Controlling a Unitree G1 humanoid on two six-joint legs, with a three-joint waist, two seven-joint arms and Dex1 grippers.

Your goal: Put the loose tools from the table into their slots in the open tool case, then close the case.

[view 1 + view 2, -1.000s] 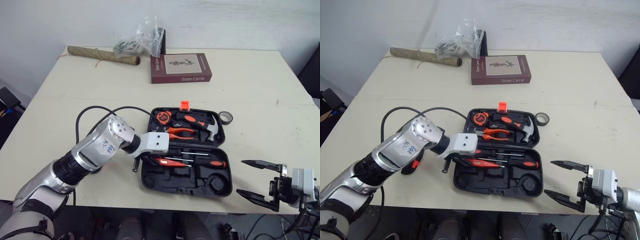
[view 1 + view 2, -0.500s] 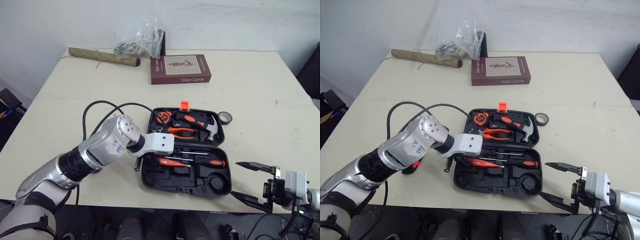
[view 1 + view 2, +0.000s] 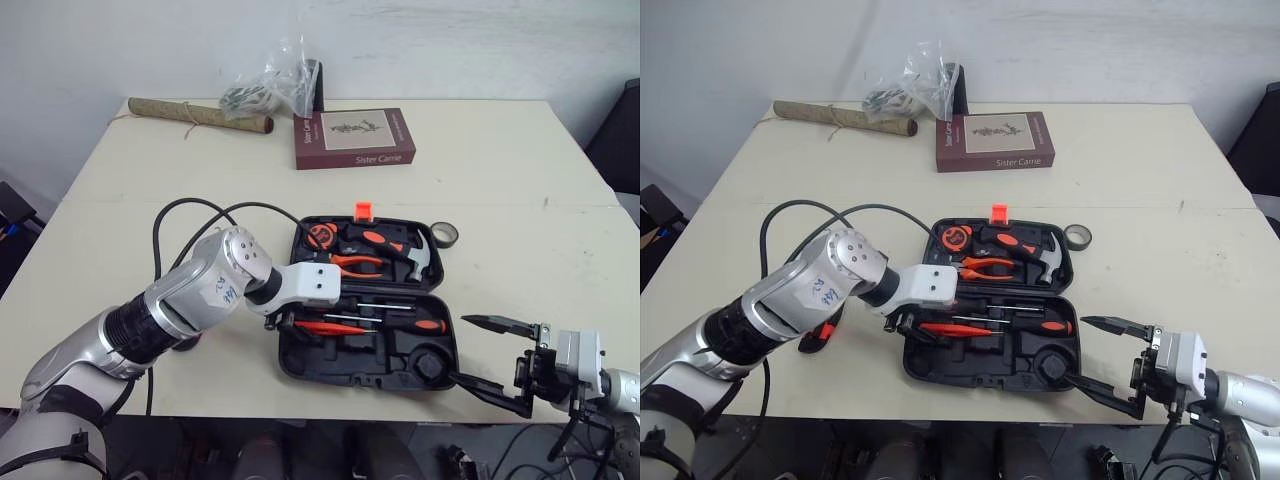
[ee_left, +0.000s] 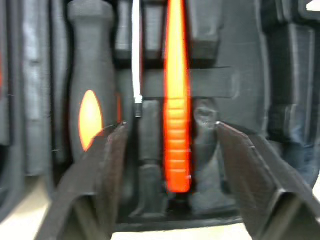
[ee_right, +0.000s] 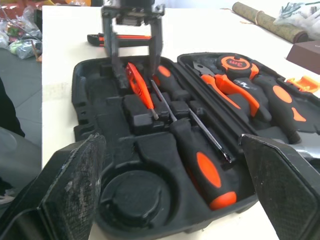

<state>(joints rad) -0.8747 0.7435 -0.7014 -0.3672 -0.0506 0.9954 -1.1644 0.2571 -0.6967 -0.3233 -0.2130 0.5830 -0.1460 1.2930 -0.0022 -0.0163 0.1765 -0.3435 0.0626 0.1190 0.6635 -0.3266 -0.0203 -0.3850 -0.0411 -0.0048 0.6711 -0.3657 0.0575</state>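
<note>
Left fingers (image 4: 97, 170) spread astride orange tool (image 4: 177, 100), near case (image 3: 300, 365) left edge.

The right gripper (image 3: 460, 348), fingers spread, has moved in from just right of the tool case (image 3: 360, 362); its lower finger now reaches the case's near right corner. The left gripper (image 4: 170, 127) has barely moved and is still at the case's left rim.

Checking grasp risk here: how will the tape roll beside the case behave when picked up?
The tape roll lies flat on the table, so it probably won't roll unless tipped on edge. Small and hollow, it is likely light. Its low rim may be awkward to pinch.
</note>
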